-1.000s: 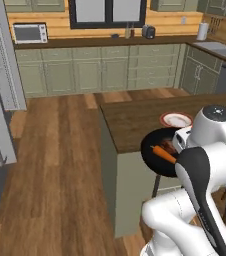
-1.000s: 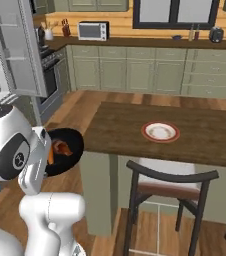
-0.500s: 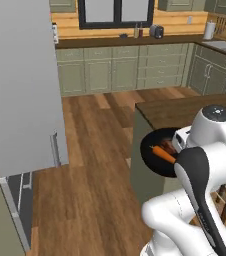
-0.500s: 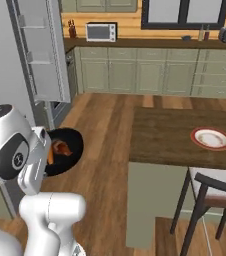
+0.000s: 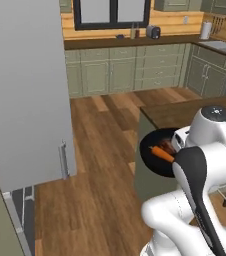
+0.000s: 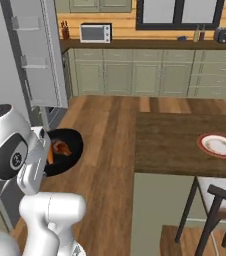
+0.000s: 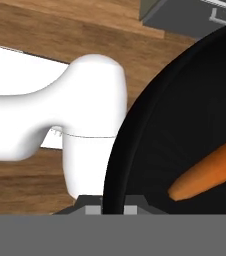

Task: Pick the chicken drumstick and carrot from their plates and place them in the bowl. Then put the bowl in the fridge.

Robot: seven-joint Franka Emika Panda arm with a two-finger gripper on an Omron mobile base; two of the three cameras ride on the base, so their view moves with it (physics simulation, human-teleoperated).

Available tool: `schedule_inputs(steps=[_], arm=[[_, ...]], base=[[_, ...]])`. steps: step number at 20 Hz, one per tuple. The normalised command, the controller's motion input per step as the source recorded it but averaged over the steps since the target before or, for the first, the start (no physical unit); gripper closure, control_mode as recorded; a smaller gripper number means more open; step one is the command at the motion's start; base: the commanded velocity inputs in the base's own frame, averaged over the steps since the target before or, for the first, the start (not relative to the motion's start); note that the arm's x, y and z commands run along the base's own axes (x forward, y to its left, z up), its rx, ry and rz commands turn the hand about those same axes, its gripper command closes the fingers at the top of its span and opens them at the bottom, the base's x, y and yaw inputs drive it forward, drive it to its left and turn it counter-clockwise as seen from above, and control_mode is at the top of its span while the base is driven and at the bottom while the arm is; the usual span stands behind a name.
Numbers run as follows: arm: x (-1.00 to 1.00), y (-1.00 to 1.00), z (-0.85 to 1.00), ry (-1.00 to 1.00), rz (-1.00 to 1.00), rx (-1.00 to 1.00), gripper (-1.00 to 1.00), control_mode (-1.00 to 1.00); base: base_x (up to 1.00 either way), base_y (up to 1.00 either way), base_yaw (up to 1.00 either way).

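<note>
Left base view, bowl: I see the black bowl (image 5: 157, 162) held up in the air over the wooden floor (image 5: 92, 210), just beside my arm's white hand.
Left base view, carrot: the orange carrot (image 5: 162, 153) lies inside the bowl, slanting across it.
Left base view, drumstick: the reddish-brown chicken drumstick (image 5: 166, 145) lies in the bowl too, right by the carrot and partly hidden.
Left base view, fridge: its big grey door (image 5: 27, 95) stands on the left, the slim handle (image 5: 63, 160) upright near the lower edge, well apart from the bowl.
Right base view, bowl: it hangs beyond my hand, in front of the open fridge (image 6: 5, 70), whose pale door shelves face my side.
Right base view, plate: a cream plate with a red rim (image 6: 219, 145) rests on the dark wooden counter (image 6: 175, 142), a chair (image 6: 215, 205) standing in front.
Hand view, tool: my tool (image 7: 112, 206) is closed narrow on the bowl's rim, one fingertip on each side of the wall.
Hand view, carrot: its narrow end points toward the gripped rim.
</note>
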Motion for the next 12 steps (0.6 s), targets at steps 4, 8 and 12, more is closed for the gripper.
schedule_inputs(steps=[4, 8, 12], arm=[[0.0, 0.0, 0.0, 0.0, 0.0, 0.0, 1.0, 1.0], [0.0, 0.0, 0.0, 0.0, 0.0, 0.0, 1.0, 1.0], [0.0, 0.0, 0.0, 0.0, 0.0, 0.0, 1.0, 1.0]], base=[[0.81, -0.04, 0.0], [0.99, 0.0, 0.0], [0.81, -0.15, 0.0]])
